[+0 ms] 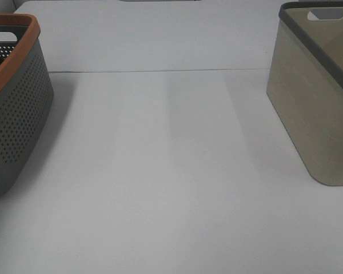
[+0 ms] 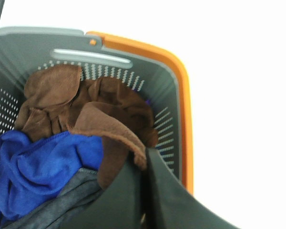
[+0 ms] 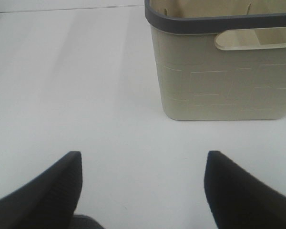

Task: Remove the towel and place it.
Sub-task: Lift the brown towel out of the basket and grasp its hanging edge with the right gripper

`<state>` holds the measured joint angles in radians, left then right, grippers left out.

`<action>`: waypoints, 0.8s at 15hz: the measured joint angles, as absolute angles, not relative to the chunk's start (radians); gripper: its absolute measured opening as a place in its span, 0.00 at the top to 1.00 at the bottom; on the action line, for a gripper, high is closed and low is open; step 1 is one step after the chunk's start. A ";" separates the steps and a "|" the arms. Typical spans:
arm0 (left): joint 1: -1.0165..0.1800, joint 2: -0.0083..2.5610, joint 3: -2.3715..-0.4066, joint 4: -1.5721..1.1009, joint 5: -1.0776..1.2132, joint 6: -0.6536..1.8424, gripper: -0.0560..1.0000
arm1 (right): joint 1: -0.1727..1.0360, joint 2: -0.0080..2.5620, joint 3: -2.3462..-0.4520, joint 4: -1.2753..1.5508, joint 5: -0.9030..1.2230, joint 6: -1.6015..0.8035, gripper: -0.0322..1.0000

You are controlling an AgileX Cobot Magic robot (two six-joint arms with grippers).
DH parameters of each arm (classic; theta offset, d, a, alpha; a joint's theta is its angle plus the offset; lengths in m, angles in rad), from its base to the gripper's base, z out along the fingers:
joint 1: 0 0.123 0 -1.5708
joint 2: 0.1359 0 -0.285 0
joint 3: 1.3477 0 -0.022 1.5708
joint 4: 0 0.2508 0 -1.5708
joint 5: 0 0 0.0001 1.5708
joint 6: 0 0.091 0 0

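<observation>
The towel (image 2: 109,114), dark reddish-brown, lies crumpled inside the grey perforated basket with an orange rim (image 2: 183,95), seen in the left wrist view. One raised fold of it runs up to the tips of my left gripper (image 2: 144,155), whose jaws are pressed together on that edge. In the high view only this basket (image 1: 17,108) shows at the far left, and its contents and both arms are out of sight. My right gripper (image 3: 143,164) hovers open over the bare white table with nothing between its fingers.
A blue cloth (image 2: 43,167) and a grey cloth (image 2: 62,205) lie in the same basket beside the towel. A beige basket with a dark grey rim (image 1: 314,108) stands at the right, ahead of the right gripper (image 3: 224,71). White tabletop (image 1: 171,171) spans between the baskets.
</observation>
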<state>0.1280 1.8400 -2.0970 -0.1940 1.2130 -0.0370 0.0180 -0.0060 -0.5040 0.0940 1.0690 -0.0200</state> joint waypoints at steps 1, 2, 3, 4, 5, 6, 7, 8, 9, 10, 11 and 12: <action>0.128 1.810 -2.097 -0.220 1.202 -0.034 0.95 | 0.018 -0.006 -0.504 0.095 1.069 -0.020 0.31; 0.128 1.793 -2.097 -0.234 1.196 -0.028 0.95 | 0.018 -0.006 -0.504 0.095 1.069 -0.020 0.31; 0.128 1.764 -2.097 -0.263 1.182 -0.014 0.95 | 0.018 -0.006 -0.504 0.095 1.069 -0.020 0.31; 0.128 1.733 -2.097 -0.288 1.166 -0.007 0.95 | 0.018 -0.006 -0.504 0.095 1.069 -0.020 0.31; 0.128 1.704 -2.097 -0.315 1.145 0.000 0.95 | 0.018 -0.006 -0.504 0.095 1.069 -0.020 0.31; 0.128 1.673 -2.097 -0.352 1.122 0.008 0.95 | 0.018 -0.006 -0.504 0.095 1.069 -0.020 0.31; 0.128 1.636 -2.097 -0.423 1.083 0.011 0.95 | 0.018 -0.006 -0.504 0.095 1.069 -0.020 0.31; 0.128 1.615 -2.097 -0.486 1.052 0.015 0.95 | 0.018 -0.006 -0.504 0.095 1.069 -0.020 0.31; 0.128 1.608 -2.097 -0.515 1.037 0.021 0.95 | 0.018 -0.006 -0.504 0.095 1.069 -0.020 0.31; 0.128 1.597 -2.097 -0.579 1.008 0.040 0.95 | 0.018 -0.006 -0.504 0.095 1.069 -0.020 0.31; 0.128 1.592 -2.097 -0.657 0.979 0.064 0.95 | 0.018 -0.006 -0.504 0.095 1.069 -0.020 0.31; 0.117 1.592 -2.097 -0.715 0.957 0.085 0.95 | 0.018 -0.006 -0.504 0.095 1.069 -0.020 0.31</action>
<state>0.1170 1.5920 -2.0970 -0.7150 0.9570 0.0850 0.0180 -0.0060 -0.5040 0.0950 1.0690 -0.0200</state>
